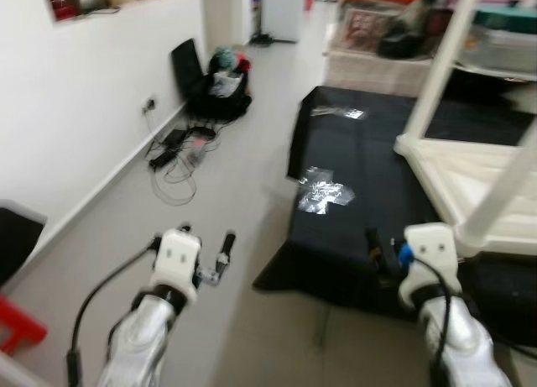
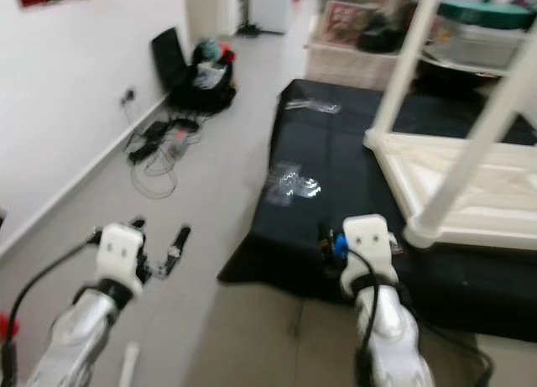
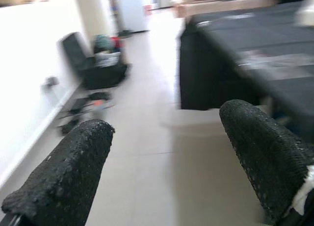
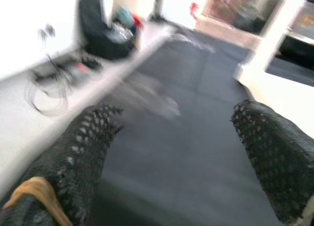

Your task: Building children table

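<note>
The white plastic children table [image 1: 470, 181] lies upside down on the black mat [image 1: 352, 185], probably for fitting legs. The left gripper [image 3: 162, 162] and right gripper [image 4: 171, 152] are both wide open, holding nothing.

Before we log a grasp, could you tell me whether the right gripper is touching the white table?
Apart. The right wrist view shows the right gripper open over the black mat, white table beyond.

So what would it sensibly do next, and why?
Probably step closer to the white table, which lies upside down on the black mat with its legs pointing up. Both the left gripper and the right gripper are open and hold nothing; the left one hangs over bare floor, and the right one is over the mat, short of the table. The views are blurred.
</note>
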You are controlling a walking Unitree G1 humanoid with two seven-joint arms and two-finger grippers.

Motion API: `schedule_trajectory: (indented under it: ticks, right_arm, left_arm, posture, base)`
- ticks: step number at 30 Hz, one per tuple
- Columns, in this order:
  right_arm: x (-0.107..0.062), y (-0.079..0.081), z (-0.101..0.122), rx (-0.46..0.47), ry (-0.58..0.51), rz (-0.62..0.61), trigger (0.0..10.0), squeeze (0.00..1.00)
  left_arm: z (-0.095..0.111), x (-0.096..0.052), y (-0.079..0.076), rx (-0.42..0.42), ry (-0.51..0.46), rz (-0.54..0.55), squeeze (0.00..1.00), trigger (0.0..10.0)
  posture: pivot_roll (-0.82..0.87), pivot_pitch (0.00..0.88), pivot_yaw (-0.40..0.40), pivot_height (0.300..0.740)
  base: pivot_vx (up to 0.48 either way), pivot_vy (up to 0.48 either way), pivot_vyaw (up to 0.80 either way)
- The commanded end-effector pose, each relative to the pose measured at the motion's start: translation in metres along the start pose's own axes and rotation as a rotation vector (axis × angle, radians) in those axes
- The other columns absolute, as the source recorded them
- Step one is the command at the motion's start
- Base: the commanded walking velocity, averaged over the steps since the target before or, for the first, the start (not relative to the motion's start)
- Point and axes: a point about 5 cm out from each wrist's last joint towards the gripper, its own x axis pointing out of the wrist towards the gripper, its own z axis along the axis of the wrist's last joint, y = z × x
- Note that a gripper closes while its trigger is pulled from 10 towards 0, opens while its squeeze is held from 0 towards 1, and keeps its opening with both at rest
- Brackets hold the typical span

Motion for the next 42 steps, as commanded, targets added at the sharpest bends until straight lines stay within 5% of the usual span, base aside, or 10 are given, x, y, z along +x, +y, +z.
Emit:
schedule_trajectory:
  ticks: [1,42]
  right_arm:
    - [-0.002,-0.013,-0.003,-0.013,0.014,-0.049,10.0,0.0]
    - [-0.001,-0.028,-0.011,0.02,0.069,-0.164,10.0,0.0]
  left_arm:
    - [0.003,0.003,-0.007,-0.009,-0.006,-0.018,0.0,10.0]
    - [0.001,0.001,-0.01,-0.001,0.007,-0.052,0.0,10.0]
  posture:
    - [0.02,0.0,-0.117,0.74]
    - [0.02,0.0,-0.115,0.74]
  base:
    - [0.0,0.0,0.0]
    - [0.0,0.0,0.0]
